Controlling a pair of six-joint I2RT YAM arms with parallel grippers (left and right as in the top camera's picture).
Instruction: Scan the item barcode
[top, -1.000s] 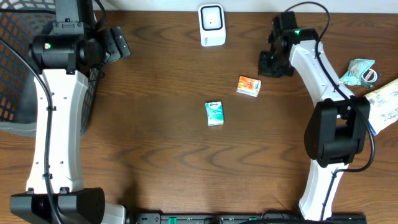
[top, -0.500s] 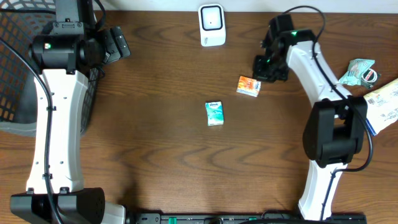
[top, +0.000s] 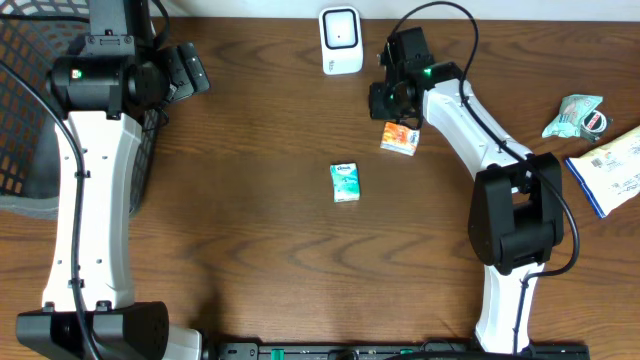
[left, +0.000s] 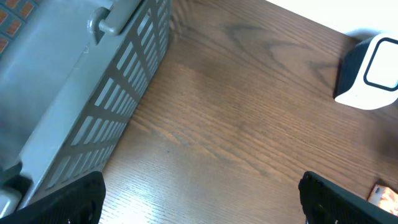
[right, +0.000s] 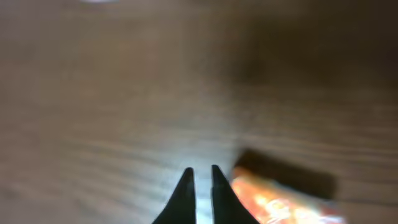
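The right gripper (right: 199, 186) hangs with jaws clenched on nothing, the orange box (right: 270, 200) on the table (top: 250, 250) just at its 4 o'clock, so a descent now risks shoving it sideways, while the left gripper (left: 205, 202) idles with jaws released.

Scanner (top: 340, 40) at far edge of table (top: 250, 230), centre. Right gripper (top: 386, 102) just right of scanner; box (top: 400, 138) just before gripper. Second box (top: 345, 183) mid-table. Basket (top: 20, 120) at left edge. Packets (top: 578, 113) at right edge.
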